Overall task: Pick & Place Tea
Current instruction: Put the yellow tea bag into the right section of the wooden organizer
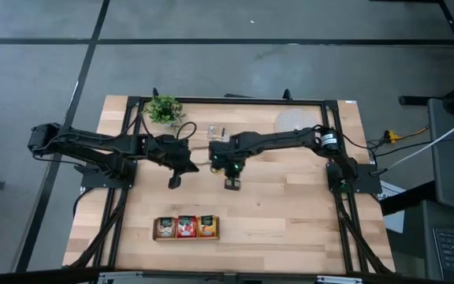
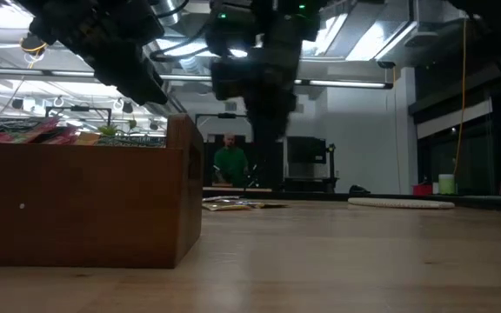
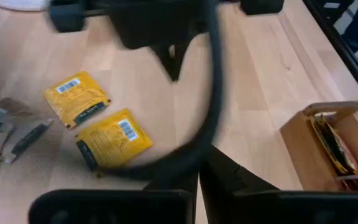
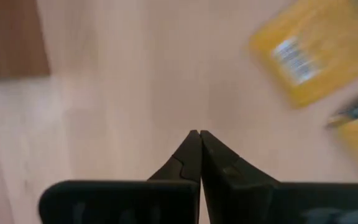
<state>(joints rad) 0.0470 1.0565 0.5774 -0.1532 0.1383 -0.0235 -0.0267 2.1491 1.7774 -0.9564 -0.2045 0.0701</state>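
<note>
Tea sachets point(image 3: 107, 138) loose at tray's point(image 1: 186, 237) twelve o'clock; both grippers point(image 3: 199, 163) point(image 4: 199, 134) closed, empty; risk: sliding sachets instead of gripping.

Tray: wooden tray point(image 2: 85, 204) at near left, filling the left foreground on the table point(image 2: 337, 261); sachet edges, red among them, show above its rim point(image 2: 16, 130).
Arms: two dark arms hang from above, one above the tray point(image 2: 103, 43), the other right of it near centre point(image 2: 263, 61).
Loose sachets: flat tea sachets point(image 2: 233, 205) lie on the table below and behind the centre arm.
Mat: pale flat mat point(image 2: 400, 203) lies farther right of that arm.
Background: a person in a green top point(image 2: 230, 162) stands behind the centre arm.
</note>
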